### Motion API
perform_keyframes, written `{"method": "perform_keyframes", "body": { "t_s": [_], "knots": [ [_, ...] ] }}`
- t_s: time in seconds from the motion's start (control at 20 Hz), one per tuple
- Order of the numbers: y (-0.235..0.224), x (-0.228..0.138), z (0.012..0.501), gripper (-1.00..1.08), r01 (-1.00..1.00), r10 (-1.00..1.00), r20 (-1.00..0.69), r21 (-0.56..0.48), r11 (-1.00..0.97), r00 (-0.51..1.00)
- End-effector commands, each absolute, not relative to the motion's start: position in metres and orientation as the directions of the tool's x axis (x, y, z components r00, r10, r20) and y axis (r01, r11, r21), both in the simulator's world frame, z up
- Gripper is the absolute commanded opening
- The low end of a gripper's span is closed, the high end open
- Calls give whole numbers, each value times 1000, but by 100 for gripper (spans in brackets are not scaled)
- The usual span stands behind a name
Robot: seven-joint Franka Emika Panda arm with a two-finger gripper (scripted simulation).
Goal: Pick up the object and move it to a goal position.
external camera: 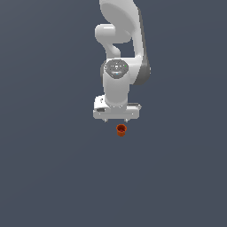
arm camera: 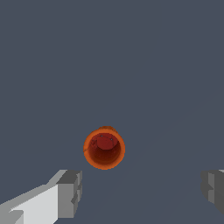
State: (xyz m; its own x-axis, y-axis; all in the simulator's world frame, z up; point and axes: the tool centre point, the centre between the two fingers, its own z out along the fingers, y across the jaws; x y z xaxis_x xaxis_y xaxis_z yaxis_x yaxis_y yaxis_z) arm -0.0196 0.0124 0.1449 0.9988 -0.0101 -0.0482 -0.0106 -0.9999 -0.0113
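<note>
The object is a tiny orange-red cup [external camera: 121, 130] standing upright with its hollow top up on the dark grey floor. In the exterior view it sits just in front of and below the white gripper [external camera: 115, 120], slightly toward that view's right. The gripper is open and empty, and its short fingertips barely show under the hand. In the wrist view the cup [arm camera: 104, 148] is seen from above, with its red inside visible. It lies ahead of the gap between the two grey fingers [arm camera: 70, 193], nearer to one finger, and touches neither. The gripper [arm camera: 142, 192] is spread wide.
The white arm [external camera: 119, 48] rises behind the gripper toward the top of the exterior view. The floor [external camera: 53, 168] is a plain dark grey surface. No other object or goal marker shows.
</note>
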Motion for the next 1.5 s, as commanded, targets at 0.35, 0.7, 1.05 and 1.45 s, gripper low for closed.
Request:
{"method": "perform_keyframes", "body": {
  "t_s": [0.35,0.7,1.05,1.45],
  "knots": [
    [16,-20,141,100,-25,-24,-45,-17,-1000,999],
    [26,-21,122,100,-86,-86,-30,-9,-996,996],
    [39,-25,98,100,-165,-165,-9,-2,-986,986],
    [44,-27,88,100,-197,-197,0,0,-980,980]
  ]
}}
